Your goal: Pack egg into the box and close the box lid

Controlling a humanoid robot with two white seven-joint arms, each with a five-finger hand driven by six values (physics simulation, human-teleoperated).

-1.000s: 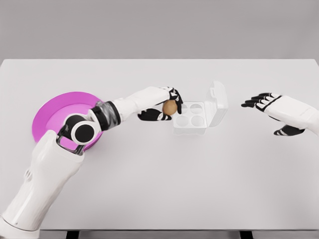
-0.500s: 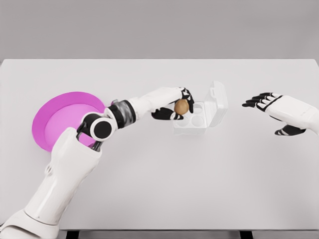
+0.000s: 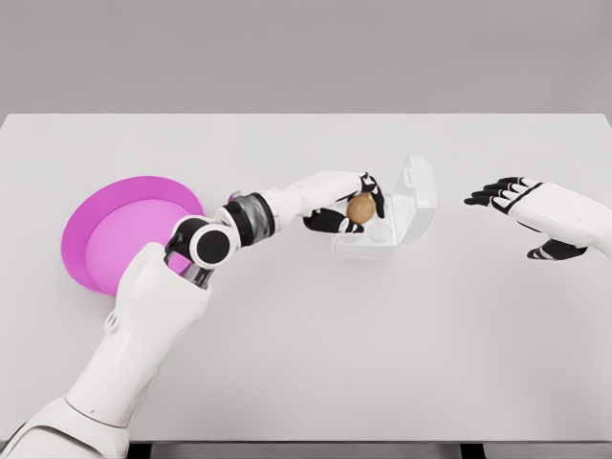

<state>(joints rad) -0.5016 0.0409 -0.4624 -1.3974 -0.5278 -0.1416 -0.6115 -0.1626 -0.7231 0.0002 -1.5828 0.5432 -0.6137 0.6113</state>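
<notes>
**Left hand brought over the open box with the egg**

Left hand (image 3: pixel 346 205) is seen closed around the egg (image 3: pixel 360 208), which is pinched between the dark fingertips and held just above the far cells of the box (image 3: pixel 368 233). Compared with a second ago, the egg has been carried rightward from beside the box's left edge to a spot over its tray, and the elbow has been drawn along with it, away from the pink plate (image 3: pixel 113 232), which is now largely uncovered. From this it is judged that transport is almost finished and that lowering and release into a cell is the step in hand; the egg is not yet seated, and no egg is seen in any of the cells.

The left arm is stretched across the bench (image 3: pixel 306 363) from the lower left, the forearm laid nearly level and the wrist turned so that the palm faces the box. The lid (image 3: pixel 419 190) is stood upright on the far-right side of the tray, so closing is still to be done.

The right hand (image 3: pixel 521 206) is held well apart to the right, above the bench, fingers spread and nothing grasped; its pose is unchanged across the second
</notes>
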